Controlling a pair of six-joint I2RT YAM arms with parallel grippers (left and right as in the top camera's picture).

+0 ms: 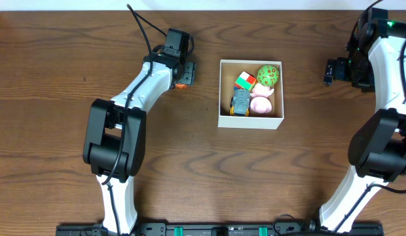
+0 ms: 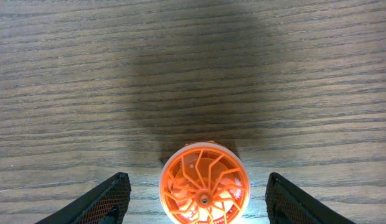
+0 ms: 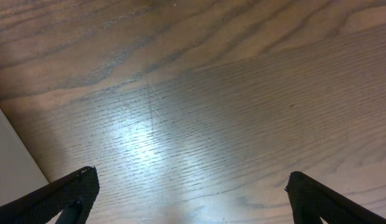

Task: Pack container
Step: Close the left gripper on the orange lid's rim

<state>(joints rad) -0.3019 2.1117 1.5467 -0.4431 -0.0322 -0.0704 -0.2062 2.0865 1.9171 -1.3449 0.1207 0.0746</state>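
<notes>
Standing near the middle of the wooden table (image 1: 59,164), the container (image 1: 250,122) is seen from overhead with its open top facing up. Four small things are held inside it: a multicoloured cube (image 1: 245,81) at the far left, a green ball (image 1: 268,75) with red marks at the far right, a pink toy (image 1: 262,103) at the near right, and a blue-grey toy car (image 1: 240,102) at the near left. All four are packed close together on the brown floor.

The container is gripped by neither arm and lies between the two grippers, apart from both. The left gripper (image 1: 184,73) is placed to its left, near its far left corner. Its jaws are spread on either side of an orange wheel-shaped toy (image 2: 204,184) that lies flat on the table. A gap of bare wood is shown on each side, so nothing is grasped by the fingers (image 2: 106,202). The right gripper (image 1: 329,71) is held off to the container's right, with its jaws fully released over bare wood.

No long axis can be given, as the container is square. Its walls are set parallel to the table's edges.
</notes>
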